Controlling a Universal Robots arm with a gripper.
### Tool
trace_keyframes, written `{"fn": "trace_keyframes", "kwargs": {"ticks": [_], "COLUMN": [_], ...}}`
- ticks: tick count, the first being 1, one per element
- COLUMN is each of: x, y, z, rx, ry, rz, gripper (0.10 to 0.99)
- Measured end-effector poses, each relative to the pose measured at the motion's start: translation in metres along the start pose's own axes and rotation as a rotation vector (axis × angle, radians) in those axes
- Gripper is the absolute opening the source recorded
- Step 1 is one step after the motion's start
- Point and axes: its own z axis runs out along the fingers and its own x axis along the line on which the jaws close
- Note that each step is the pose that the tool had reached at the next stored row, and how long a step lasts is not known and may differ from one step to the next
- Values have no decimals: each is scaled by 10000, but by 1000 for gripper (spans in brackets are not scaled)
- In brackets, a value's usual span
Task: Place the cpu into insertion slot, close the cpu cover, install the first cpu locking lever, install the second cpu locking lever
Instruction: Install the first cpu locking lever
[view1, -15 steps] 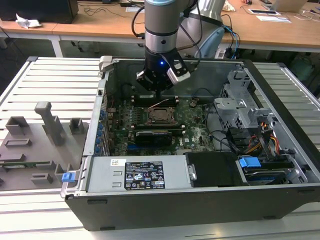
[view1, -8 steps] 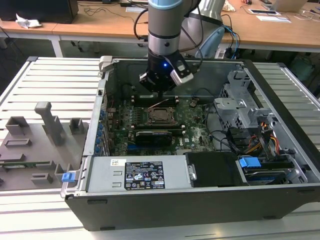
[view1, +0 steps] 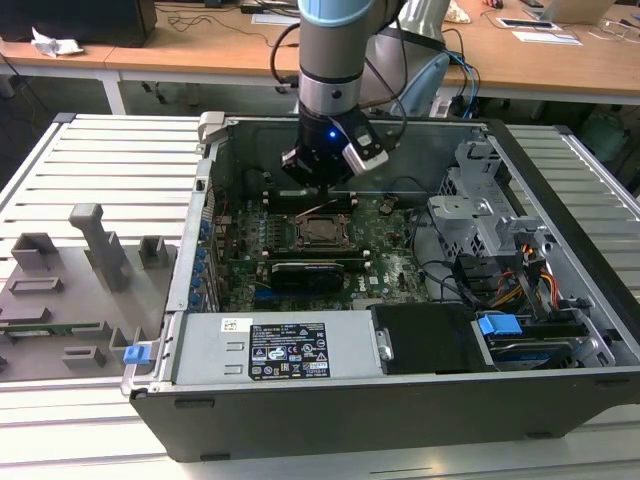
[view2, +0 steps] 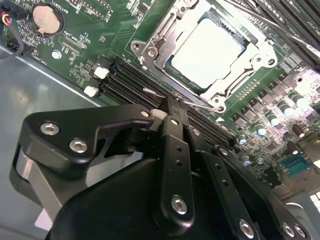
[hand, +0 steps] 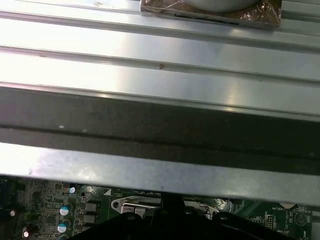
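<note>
The cpu (view2: 207, 50) lies flat in the insertion slot (view1: 322, 231), its pale face showing through the window of the cpu cover (view2: 150, 47). The cover rests down over the chip. My gripper (view2: 172, 106) hangs just beside the socket's edge with its black fingers (view2: 172, 150) drawn together. Their tips sit at a thin wire locking lever (view2: 151, 91), which runs along that side of the socket. I cannot tell if the tips pinch the wire or only touch it. In the exterior view the gripper (view1: 325, 185) stands over the far edge of the socket.
Black memory slots (view2: 125, 80) flank the socket, with a coin battery (view2: 46, 19) beyond. A black expansion card (view1: 310, 270), the power supply (view1: 285, 350) and a drive cage (view1: 480, 210) crowd the open case. A grey fixture (view1: 60, 290) lies outside at the exterior view's left.
</note>
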Motion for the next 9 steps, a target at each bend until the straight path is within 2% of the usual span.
{"fn": "trace_keyframes", "kwargs": {"ticks": [9], "x": [-88], "y": [2], "z": [38], "rx": [2], "ry": [-6], "rz": [73], "gripper": [106]}}
